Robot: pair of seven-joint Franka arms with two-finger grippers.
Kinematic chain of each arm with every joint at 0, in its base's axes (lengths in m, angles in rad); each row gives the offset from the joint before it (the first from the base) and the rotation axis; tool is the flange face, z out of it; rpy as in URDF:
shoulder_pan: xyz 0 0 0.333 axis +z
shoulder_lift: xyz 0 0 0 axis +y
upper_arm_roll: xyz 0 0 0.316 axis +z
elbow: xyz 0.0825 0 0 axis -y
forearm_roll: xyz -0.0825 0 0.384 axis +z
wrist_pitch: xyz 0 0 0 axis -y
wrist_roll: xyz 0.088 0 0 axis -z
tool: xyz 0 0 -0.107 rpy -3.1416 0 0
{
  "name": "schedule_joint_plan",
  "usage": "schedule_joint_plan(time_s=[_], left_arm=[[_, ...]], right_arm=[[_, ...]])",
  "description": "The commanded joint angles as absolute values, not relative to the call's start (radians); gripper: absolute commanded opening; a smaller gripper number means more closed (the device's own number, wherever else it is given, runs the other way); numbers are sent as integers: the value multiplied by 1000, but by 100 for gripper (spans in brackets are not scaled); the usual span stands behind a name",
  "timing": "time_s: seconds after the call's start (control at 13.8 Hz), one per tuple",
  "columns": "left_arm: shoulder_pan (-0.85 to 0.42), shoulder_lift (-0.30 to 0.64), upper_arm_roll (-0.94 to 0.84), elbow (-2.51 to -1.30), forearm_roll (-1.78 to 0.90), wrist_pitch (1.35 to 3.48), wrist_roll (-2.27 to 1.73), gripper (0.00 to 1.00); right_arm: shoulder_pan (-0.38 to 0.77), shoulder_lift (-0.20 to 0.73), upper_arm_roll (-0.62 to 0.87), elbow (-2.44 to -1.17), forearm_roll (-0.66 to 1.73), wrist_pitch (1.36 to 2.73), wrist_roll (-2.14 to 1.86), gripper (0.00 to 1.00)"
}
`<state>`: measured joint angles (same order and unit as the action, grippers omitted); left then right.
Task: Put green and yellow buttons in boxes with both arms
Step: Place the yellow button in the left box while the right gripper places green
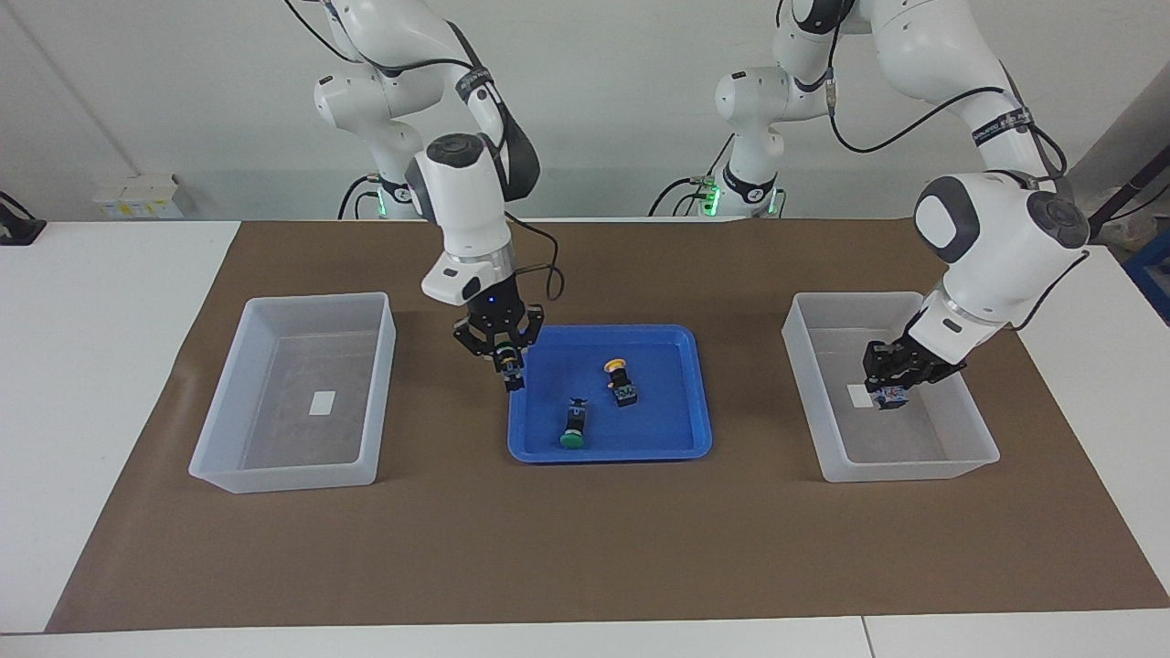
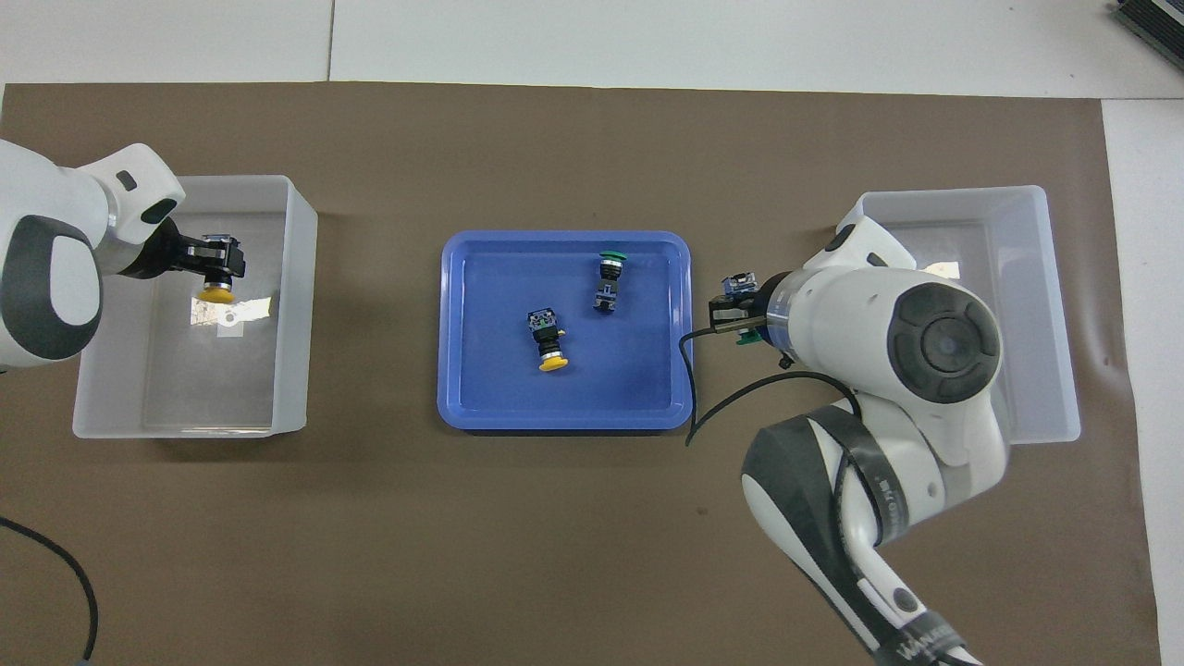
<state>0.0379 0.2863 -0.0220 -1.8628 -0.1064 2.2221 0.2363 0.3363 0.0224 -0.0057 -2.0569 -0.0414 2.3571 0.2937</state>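
My left gripper (image 1: 888, 388) (image 2: 215, 264) is shut on a yellow button (image 1: 889, 398) (image 2: 216, 292) and holds it low inside the box (image 1: 905, 471) (image 2: 296, 305) at the left arm's end. My right gripper (image 1: 509, 366) (image 2: 740, 314) is shut on a green button (image 1: 510, 361) (image 2: 746, 339), raised over the blue tray's edge toward the right arm's end. The other box (image 1: 283, 475) (image 2: 1054, 305) at the right arm's end holds only its white sticker. A second yellow button (image 1: 620, 379) (image 2: 548, 344) and a second green button (image 1: 574, 428) (image 2: 608, 277) lie on their sides in the tray.
The shallow blue tray (image 1: 608, 452) (image 2: 564, 421) sits mid-table between the two boxes, on a brown mat (image 1: 585, 548). The right arm's black cable (image 2: 712, 407) hangs by the tray's corner.
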Motion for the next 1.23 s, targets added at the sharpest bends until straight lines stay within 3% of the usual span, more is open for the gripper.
schedule_joint_plan(time_s=[0.0,0.29,0.36,0.43,0.58,0.65,0.87,1.16], left_arm=[[25,252,-21,-1997,-123,2365,256,0],[21,270,-23,-2023,-123,2422,256,0],[21,270,-23,-2022,-123,2418,256,19],[20,270,-23,-2016,-123,2411,256,45],[17,270,-23,-2005,-121,2393,258,80],[15,271,-23,-1988,-121,2370,258,89],[15,270,-23,-1867,-114,2199,255,92],[-36,273,-29,-1602,-123,1886,101,85]], right_arm=[[250,-58,5,-2114,-31,2326,278,0],[114,-80,5,-2145,-31,2348,169,0],[89,-78,5,-2145,-31,2349,144,0],[62,-80,5,-2148,-31,2349,103,0],[6,-75,5,-2155,-25,2349,20,0],[-20,-69,5,-2157,-23,2350,5,0],[-69,-34,5,-2161,-23,2372,-76,0],[-115,3,5,-2161,-21,2375,-163,0]])
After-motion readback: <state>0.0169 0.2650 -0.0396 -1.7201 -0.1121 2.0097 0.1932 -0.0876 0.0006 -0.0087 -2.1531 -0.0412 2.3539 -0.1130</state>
